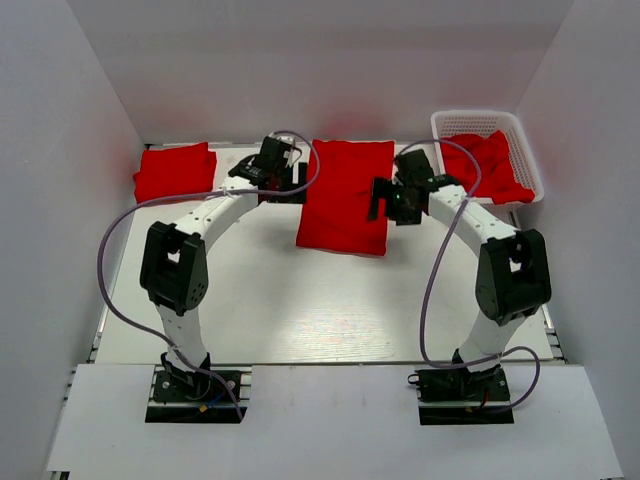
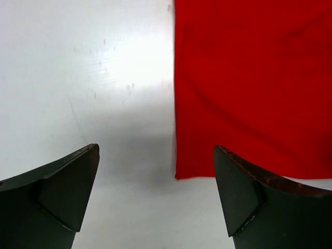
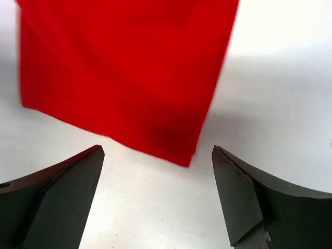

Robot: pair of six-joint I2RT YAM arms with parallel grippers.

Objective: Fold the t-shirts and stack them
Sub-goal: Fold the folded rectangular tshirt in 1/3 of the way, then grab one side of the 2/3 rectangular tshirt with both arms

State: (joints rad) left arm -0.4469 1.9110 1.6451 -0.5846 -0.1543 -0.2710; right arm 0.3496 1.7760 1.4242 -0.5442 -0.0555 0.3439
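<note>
Now the left gripper (image 2: 155, 147) and right gripper (image 3: 155, 147) hover wide-jawed and empty beside the centre t-shirt (image 1: 343, 195); pinch its six-o'clock corners evenly, probably folding toward twelve.

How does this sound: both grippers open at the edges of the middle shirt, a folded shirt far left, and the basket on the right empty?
Wrong on the basket: the top external view shows a crumpled red shirt lying in it, so it is not empty. The rest holds.
</note>
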